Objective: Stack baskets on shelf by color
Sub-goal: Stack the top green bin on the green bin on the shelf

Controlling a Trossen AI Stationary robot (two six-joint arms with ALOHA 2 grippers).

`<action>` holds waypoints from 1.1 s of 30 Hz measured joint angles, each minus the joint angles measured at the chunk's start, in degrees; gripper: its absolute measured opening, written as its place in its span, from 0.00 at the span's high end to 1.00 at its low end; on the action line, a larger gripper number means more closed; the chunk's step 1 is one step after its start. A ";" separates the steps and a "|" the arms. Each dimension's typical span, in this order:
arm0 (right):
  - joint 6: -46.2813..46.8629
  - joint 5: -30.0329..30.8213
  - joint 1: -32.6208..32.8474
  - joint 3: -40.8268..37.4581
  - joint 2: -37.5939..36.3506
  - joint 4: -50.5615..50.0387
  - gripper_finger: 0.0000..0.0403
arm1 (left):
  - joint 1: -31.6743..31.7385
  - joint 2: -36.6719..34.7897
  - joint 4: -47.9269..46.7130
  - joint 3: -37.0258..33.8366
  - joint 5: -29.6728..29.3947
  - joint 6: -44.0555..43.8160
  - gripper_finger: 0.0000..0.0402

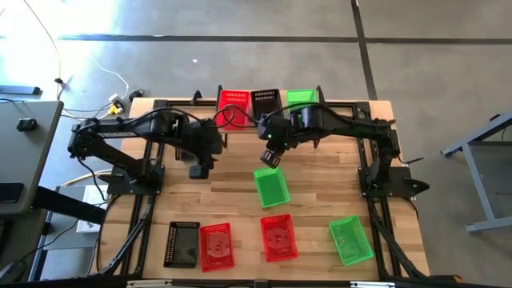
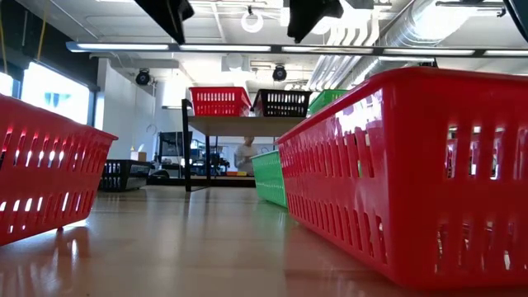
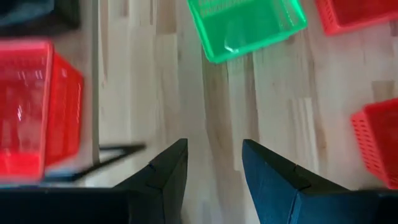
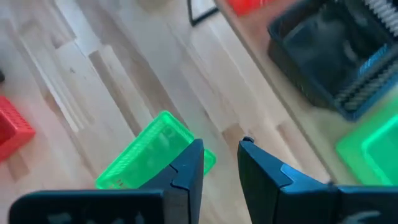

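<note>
Three baskets on the shelf (image 1: 264, 110), six on the table (image 1: 312, 200); both grippers' fingers apart, empty.

Looks like a robotics lab or workshop space, pretty industrial. Bare ceiling with a big exposed duct (image 2: 412, 33), strip lights (image 2: 247, 48), polished concrete floor (image 1: 240, 56), loose cables (image 1: 112, 80) trailing off the wooden table (image 1: 232, 200), and a person (image 2: 245, 155) working way in the back.
</note>
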 joint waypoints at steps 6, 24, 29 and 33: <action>7.32 -0.18 1.80 0.00 0.01 -4.99 0.79 | -0.08 0.24 6.11 -3.17 -0.03 5.14 0.65; 20.71 -1.79 7.39 0.00 0.04 -10.02 0.79 | -1.21 -1.15 -3.52 -3.96 -0.96 4.57 0.65; 23.74 -6.59 8.83 -1.05 0.04 -9.99 0.79 | -1.60 -3.86 -4.33 -3.98 -1.01 3.51 0.65; 22.12 -9.02 10.48 -3.38 0.07 -9.13 0.79 | -1.62 -6.56 -4.15 -3.98 -1.61 3.37 0.65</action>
